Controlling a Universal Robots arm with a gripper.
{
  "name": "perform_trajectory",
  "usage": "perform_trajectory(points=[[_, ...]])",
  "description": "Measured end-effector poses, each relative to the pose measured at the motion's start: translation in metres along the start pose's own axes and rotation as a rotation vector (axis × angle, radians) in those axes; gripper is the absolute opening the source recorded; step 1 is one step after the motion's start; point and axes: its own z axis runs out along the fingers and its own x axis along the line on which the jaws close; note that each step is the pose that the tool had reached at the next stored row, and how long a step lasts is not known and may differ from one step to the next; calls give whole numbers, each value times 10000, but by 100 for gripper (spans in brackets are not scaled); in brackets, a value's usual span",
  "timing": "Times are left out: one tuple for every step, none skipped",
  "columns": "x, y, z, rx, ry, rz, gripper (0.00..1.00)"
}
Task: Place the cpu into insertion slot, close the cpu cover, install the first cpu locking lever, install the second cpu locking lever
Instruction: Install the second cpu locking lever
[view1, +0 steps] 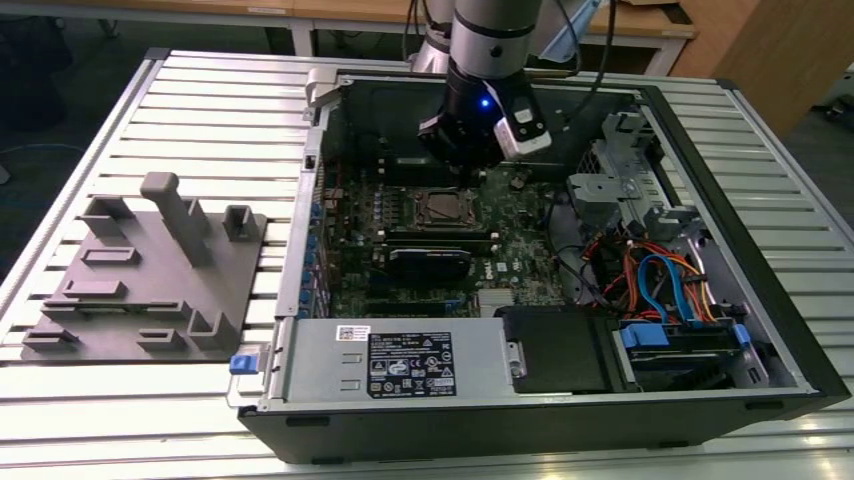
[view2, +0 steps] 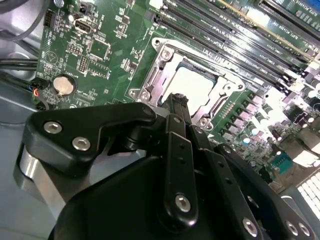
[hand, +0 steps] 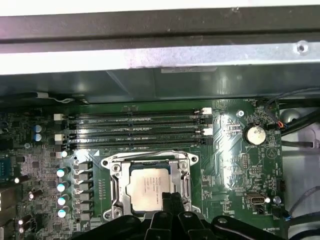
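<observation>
First wrist view showed the cpu (hand: 148, 186) seated in the insertion slot (hand: 116, 186), cover down; the tool (hand: 172, 199), fingers pinched narrow and empty, should press squarely near its edge.

Grey fixture tray (view1: 140, 275), coin battery (hand: 255, 134)

- A slatted pale metal worktable (view1: 200, 110) fills most of the exterior view.
- Wooden desks (view1: 334, 15) at twelve o'clock.
- Dark floor (view1: 54, 90) at ten o'clock.
</observation>
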Motion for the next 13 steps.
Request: perform_trajectory(points=[[0, -3, -1, -14, 1, 1, 10], [0, -7, -1, -74, 5, 1, 10], [-1, -16, -1, -182, 12, 3, 10], [-1, -27, -1, -300, 19, 4, 10], [-2, -38, 0, -394, 24, 5, 10], [-2, -52, 1, -431, 27, 6, 10], [-3, -65, 1, -435, 30, 6, 10], [-4, -78, 1, -436, 39, 5, 10], [-4, -92, 2, -434, 52, 6, 10], [-5, -105, 3, -434, 68, 6, 10], [-6, -113, 5, -434, 83, 8, 10], [-6, -120, 8, -432, 98, 9, 10], [-7, -129, 11, -431, 112, 9, 10]])
